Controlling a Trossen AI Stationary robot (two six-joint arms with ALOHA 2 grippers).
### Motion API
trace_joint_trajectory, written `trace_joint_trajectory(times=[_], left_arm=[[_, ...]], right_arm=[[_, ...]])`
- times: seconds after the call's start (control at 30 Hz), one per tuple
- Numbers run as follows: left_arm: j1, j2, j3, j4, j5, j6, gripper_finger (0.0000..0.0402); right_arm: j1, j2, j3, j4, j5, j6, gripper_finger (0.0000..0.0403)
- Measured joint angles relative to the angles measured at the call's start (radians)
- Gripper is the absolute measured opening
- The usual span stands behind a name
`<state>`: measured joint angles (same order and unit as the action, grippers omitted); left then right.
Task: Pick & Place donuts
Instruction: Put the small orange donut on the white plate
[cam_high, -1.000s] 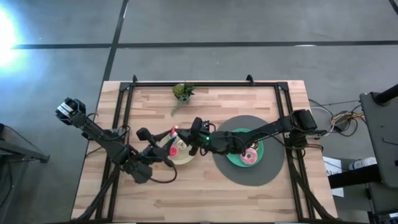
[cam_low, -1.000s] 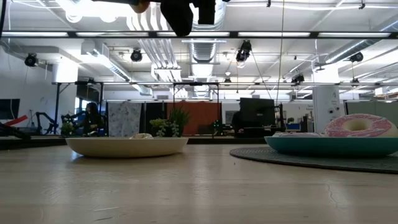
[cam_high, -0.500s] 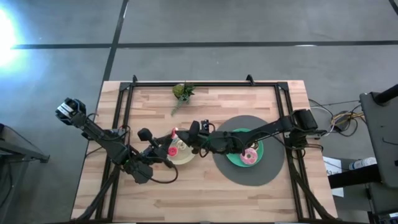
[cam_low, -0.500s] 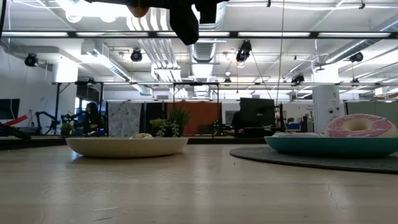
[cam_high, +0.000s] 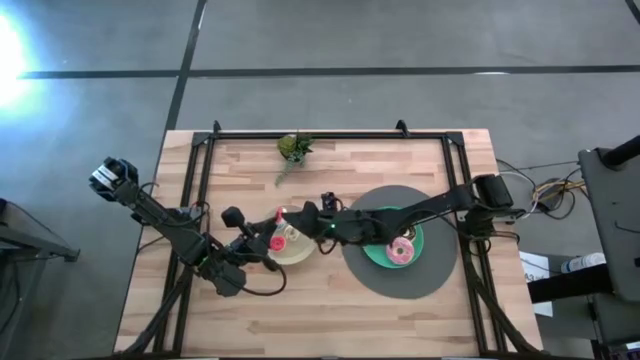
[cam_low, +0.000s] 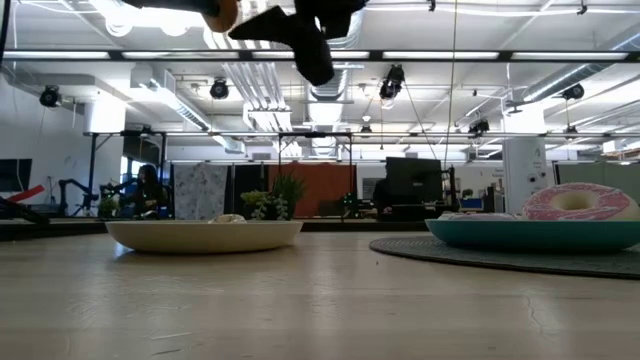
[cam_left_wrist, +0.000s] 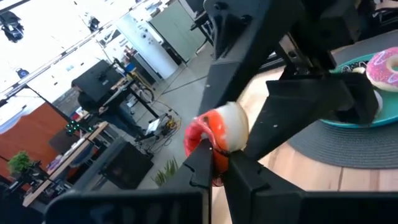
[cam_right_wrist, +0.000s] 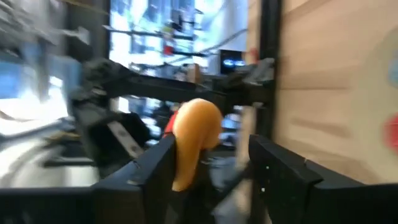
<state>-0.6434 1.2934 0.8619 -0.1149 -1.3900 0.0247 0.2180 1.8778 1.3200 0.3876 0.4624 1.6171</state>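
A small orange donut (cam_left_wrist: 217, 127) with red and cream on it hangs above the beige plate (cam_high: 295, 255), also seen from the right wrist as the orange donut (cam_right_wrist: 194, 134). My left gripper (cam_left_wrist: 214, 158) is shut on it and shows in the high view as the left gripper (cam_high: 275, 222). My right gripper (cam_right_wrist: 211, 168) is open, with a finger on either side of the same donut, and comes in from the table's right as the right gripper (cam_high: 300, 213). A pink donut (cam_high: 403, 250) lies on the teal plate (cam_high: 370, 250). My left gripper pinches the donut's lower rim (cam_left_wrist: 214, 154) between its two fingers. The fingers slant up from the table's near left. The donut stands on edge above the fingertips, lifted clear over the beige plate. Whether my right gripper's open fingers touch the donut, I cannot tell.
The teal plate sits on a round grey mat (cam_high: 400, 285) right of centre. A small cream piece (cam_low: 228, 217) lies on the beige plate (cam_low: 205, 235). A small green plant (cam_high: 294, 148) stands at the far edge. Black rails run along the table's left, right and far sides.
My right gripper has moved a little toward the table's near side, and its fingers have spread apart. The donut has stayed in the air above the beige plate.
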Motion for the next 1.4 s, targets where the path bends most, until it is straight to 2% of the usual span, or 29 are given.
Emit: trace_joint_trajectory(times=[0.13,0.27,0.37,0.5,0.6,0.77,0.93,1.03,1.1,1.4], left_arm=[[0.0,0.0,-0.001,-0.019,0.012,-0.01,0.0003],[0.004,-0.002,0.0,-0.117,0.038,-0.134,0.0003],[0.025,0.007,-0.022,-0.17,0.148,-0.266,0.0003],[0.081,0.055,-0.086,-0.145,0.32,-0.365,0.0003],[0.121,0.124,-0.116,-0.1,0.466,-0.385,0.0003],[0.165,0.237,-0.091,-0.073,0.669,-0.416,0.0003],[0.188,0.303,-0.049,-0.135,0.71,-0.515,0.0003],[0.216,0.329,-0.043,-0.14,0.804,-0.539,0.0003],[0.231,0.343,-0.039,-0.147,0.83,-0.559,0.001],[0.251,0.337,-0.026,-0.154,0.874,-0.573,0.009]], right_arm=[[0.004,-0.056,0.0,-0.216,-0.019,-0.057,0.0204],[0.009,-0.144,-0.004,-0.466,-0.008,-0.142,0.0207],[0.008,-0.223,-0.004,-0.593,0.03,-0.194,0.0208],[0.006,-0.293,-0.002,-0.698,0.076,-0.226,0.0207],[0.007,-0.324,-0.002,-0.742,0.101,-0.234,0.0206],[0.006,-0.34,-0.002,-0.774,0.116,-0.233,0.0206],[0.012,-0.337,-0.002,-0.781,0.113,-0.232,0.0206],[0.011,-0.335,-0.008,-0.783,0.113,-0.231,0.0206],[0.011,-0.335,-0.009,-0.782,0.113,-0.231,0.0206],[0.011,-0.335,-0.014,-0.783,0.112,-0.232,0.0206]])
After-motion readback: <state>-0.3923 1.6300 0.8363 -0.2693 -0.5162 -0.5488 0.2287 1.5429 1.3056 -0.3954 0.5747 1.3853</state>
